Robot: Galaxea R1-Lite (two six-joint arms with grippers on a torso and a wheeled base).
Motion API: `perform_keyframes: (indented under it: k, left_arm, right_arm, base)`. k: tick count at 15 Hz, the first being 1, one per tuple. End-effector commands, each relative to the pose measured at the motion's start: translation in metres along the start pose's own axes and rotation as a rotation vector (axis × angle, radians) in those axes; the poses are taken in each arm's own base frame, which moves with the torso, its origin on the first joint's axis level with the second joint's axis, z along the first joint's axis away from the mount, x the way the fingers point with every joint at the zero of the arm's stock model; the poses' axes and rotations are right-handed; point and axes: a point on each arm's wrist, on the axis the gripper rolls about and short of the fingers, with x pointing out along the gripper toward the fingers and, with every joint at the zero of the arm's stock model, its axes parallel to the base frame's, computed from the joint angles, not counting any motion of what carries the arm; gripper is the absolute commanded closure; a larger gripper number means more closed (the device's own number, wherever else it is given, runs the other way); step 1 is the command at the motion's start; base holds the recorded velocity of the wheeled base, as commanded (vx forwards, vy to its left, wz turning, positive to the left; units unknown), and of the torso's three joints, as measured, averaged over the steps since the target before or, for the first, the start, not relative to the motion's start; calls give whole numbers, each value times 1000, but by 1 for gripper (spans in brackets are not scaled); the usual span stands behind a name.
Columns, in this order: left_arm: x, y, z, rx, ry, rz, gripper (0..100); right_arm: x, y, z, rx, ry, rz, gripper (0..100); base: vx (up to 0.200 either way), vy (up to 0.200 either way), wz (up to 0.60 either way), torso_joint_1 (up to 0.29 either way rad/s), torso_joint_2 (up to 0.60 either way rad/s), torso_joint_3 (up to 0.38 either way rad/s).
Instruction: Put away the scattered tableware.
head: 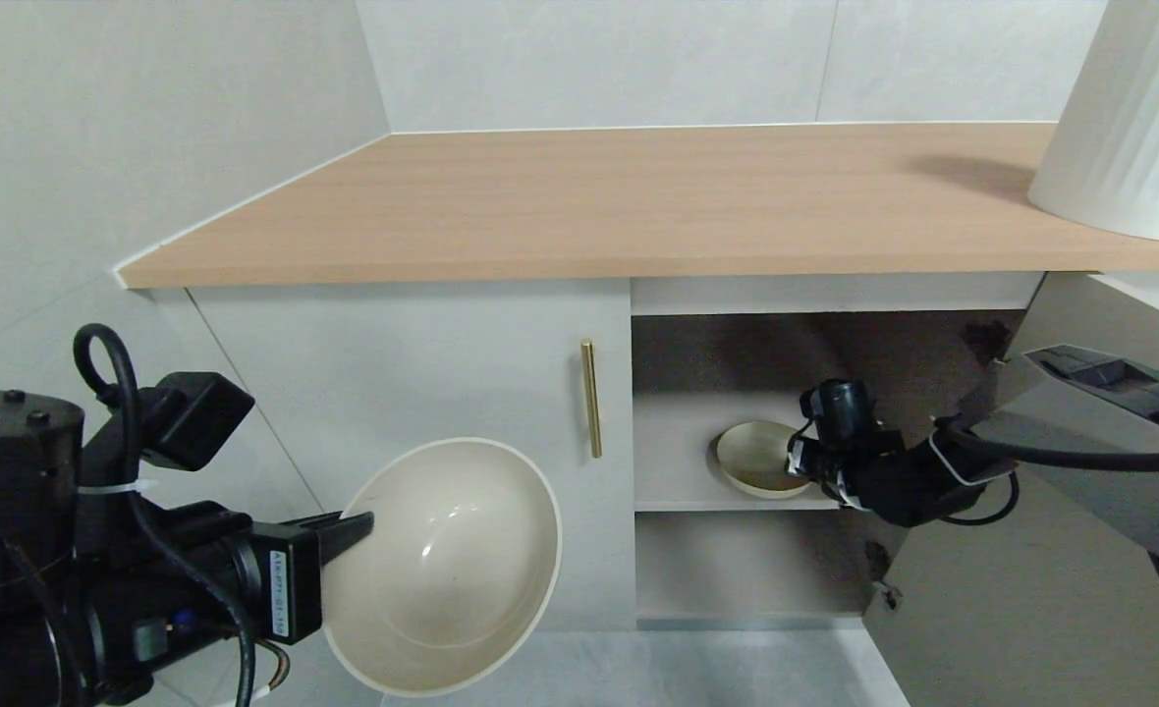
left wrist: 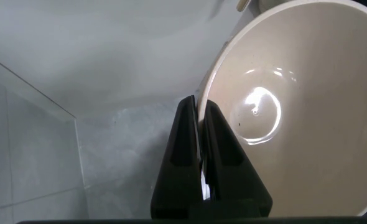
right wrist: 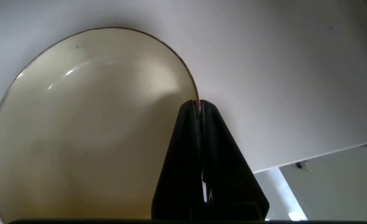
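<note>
Cream and round, the big bowl (head: 452, 565) hangs by its rim, pinched tight in the left tool (head: 358, 530). The right tool (head: 794, 469) pinches a small cream plate (head: 751, 454) on the cupboard shelf (head: 678, 491). That thin hold could let the bowl slip.

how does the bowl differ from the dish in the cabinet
The bowl is deep and looks larger; the dish is shallow. The bowl is tipped on edge outside the cabinet, the dish nearly flat on its shelf. Both are cream, rim-held: bowl by left gripper, dish by right gripper.
</note>
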Motion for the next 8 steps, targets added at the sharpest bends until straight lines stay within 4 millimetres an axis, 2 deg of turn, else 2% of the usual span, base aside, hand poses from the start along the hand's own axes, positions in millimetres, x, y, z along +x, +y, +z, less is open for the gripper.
perform_keyframes:
  k: [1,8]
  left_arm:
    - [0,0,0,0,-1,0,100]
    - [0,0,0,0,-1,0,100]
  right_arm:
    - [3,0,0,3,-5,-6,100]
    - [8,-2,2,9,-10,-14,100]
  base:
    - [0,0,0,0,0,0]
    - [0,0,0,0,0,0]
